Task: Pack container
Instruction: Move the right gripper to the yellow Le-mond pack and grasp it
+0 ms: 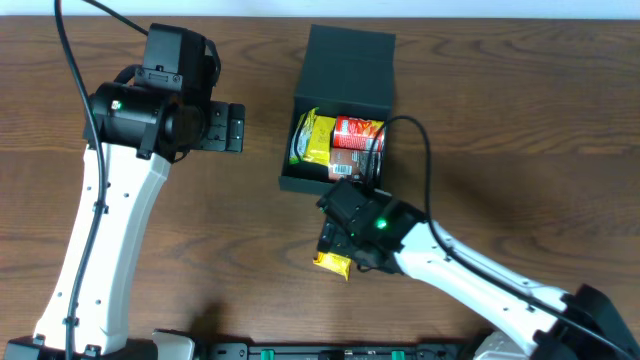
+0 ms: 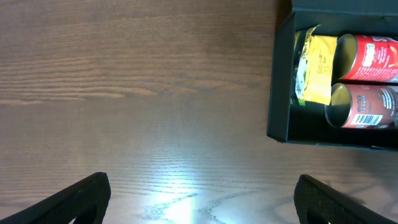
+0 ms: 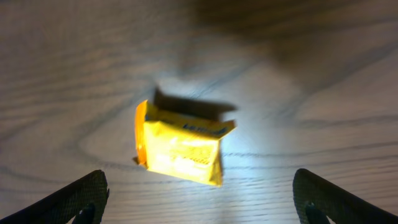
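The container (image 1: 300, 182) is a dark square box with its lid flipped open at the back, in the table's middle. Inside lie a yellow packet (image 1: 314, 138) and two red snack cans (image 1: 357, 133); they also show in the left wrist view (image 2: 367, 59). My right gripper (image 3: 199, 199) is open, hovering just above a small yellow packet (image 3: 181, 149) on the table in front of the container (image 1: 333, 263). My left gripper (image 2: 202, 199) is open and empty over bare wood, left of the container (image 2: 281, 93).
The wooden table (image 1: 200, 230) stretches left and right of the container. The right arm (image 1: 470, 275) reaches in from the front right. The left arm (image 1: 110, 200) stands at the left.
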You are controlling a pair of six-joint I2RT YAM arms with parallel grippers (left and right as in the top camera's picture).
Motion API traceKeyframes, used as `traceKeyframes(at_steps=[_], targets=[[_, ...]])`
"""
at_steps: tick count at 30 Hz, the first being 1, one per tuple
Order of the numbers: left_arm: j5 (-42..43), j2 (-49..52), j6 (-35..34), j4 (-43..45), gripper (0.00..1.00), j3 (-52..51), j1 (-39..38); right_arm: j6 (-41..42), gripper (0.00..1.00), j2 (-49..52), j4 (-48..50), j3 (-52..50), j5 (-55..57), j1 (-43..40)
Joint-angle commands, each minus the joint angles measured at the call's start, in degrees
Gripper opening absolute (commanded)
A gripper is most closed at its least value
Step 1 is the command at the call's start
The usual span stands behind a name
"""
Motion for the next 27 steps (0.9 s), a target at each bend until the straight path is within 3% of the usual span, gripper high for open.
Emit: traceKeyframes(at_steps=[1, 13, 27], targets=[[0.5, 0.5, -0.2, 0.0, 0.95, 0.0, 0.2, 2.9, 0.94, 2.3, 0.9, -0.2, -0.1, 2.3], [0.4, 0.5, -0.1, 0.0, 0.95, 0.0, 0.2, 2.6, 0.92, 9.4, 4.6, -0.3, 0.5, 4.7], [-0.6, 0.5, 0.0, -0.6, 0.96, 0.0, 0.2, 2.2, 0.88, 10.0, 10.3, -4.2, -1.8, 2.7]])
